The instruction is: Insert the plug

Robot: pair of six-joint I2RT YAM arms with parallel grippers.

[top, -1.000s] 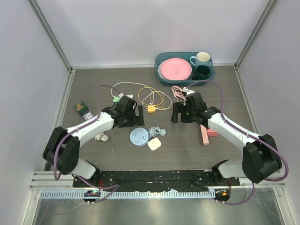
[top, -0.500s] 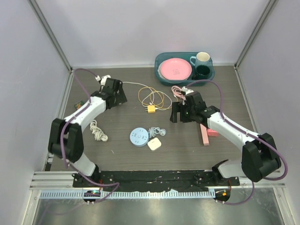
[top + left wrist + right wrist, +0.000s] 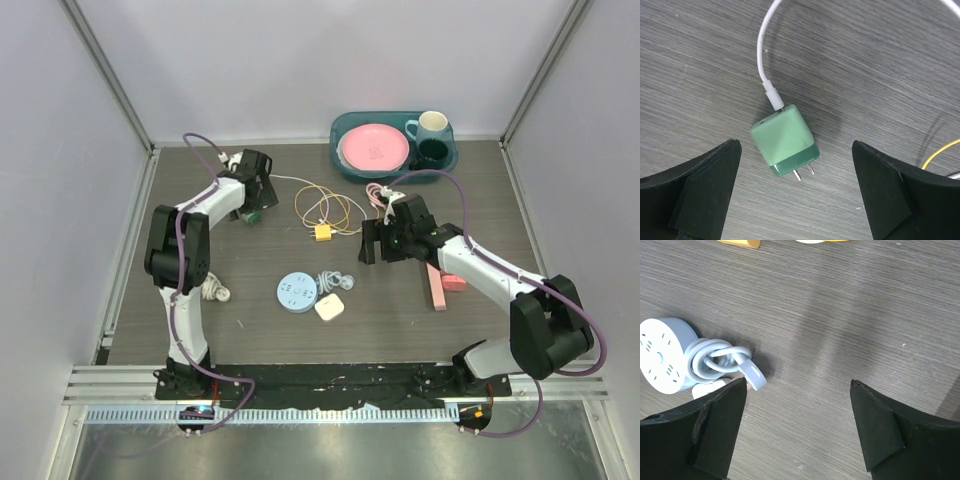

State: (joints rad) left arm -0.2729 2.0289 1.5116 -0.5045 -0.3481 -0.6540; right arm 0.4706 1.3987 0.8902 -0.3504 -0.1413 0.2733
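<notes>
Grey wood-grain table (image 3: 400, 320): green charger (image 3: 785, 140), round socket hub (image 3: 296, 291), yellow cable (image 3: 325, 210), teal tray (image 3: 360, 176), pink block (image 3: 437, 285).

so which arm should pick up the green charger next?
Left. The left gripper, open, hangs directly over the green charger, fingers either side; the right gripper, also open, is by the round socket.

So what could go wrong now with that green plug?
1. The green charger lies skewed between the fingers of the open left gripper, so closing might catch its corners and twist it.
2. Its white cable trails away and could snag when lifted.
3. The round socket block sits loose. The open right gripper isn't holding it, so it may slide.
</notes>
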